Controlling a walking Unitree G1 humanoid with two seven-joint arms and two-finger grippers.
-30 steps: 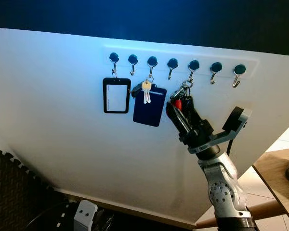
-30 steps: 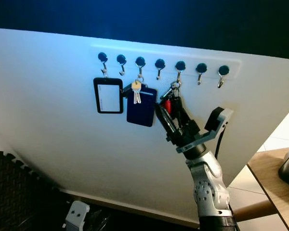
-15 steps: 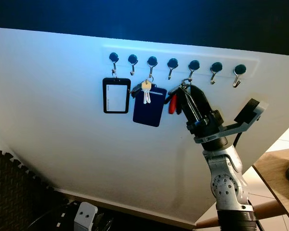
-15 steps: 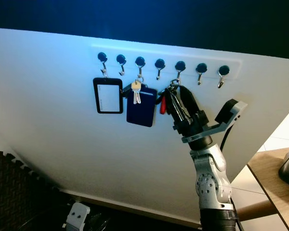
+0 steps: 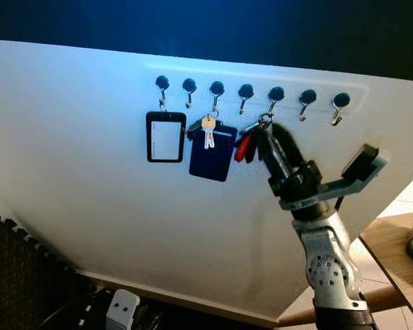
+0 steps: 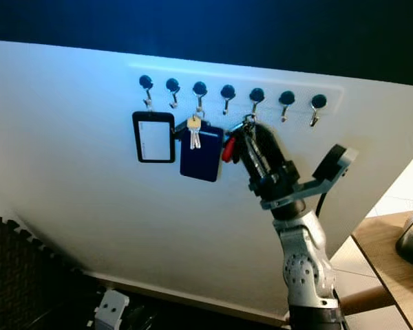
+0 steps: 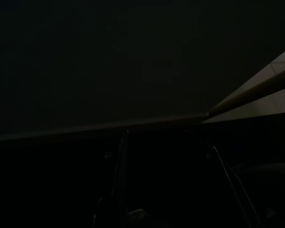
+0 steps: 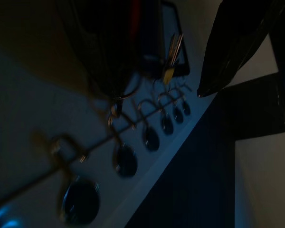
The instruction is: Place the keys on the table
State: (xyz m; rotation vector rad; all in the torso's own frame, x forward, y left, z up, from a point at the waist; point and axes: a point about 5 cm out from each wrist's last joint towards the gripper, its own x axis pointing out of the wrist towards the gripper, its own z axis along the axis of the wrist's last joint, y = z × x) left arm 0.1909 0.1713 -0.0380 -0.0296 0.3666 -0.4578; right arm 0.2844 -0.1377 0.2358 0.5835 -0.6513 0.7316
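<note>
A bunch of keys (image 5: 261,134) with a red tag (image 5: 242,147) hangs by its ring from the fifth hook (image 5: 275,93) of a row on the white board (image 5: 76,172). My right gripper (image 5: 268,135) is raised against the board, with its black fingers reaching up into the bunch just under the hook. In the right wrist view the two fingers (image 8: 237,42) stand apart, and the red tag (image 8: 134,12) lies against one of them. The left arm (image 5: 122,306) hangs idle at the bottom edge.
A black badge holder (image 5: 165,136) and a blue card holder (image 5: 212,152) with silver keys (image 5: 208,130) hang left of the bunch. Two bare hooks (image 5: 341,102) lie to its right. A wooden table (image 5: 398,249) stands at the lower right, a black foam mat (image 5: 20,275) at the lower left.
My right gripper has risen and swung right, from below the keys up to the ring under the hook. The red tag has been pushed out to the left.
</note>
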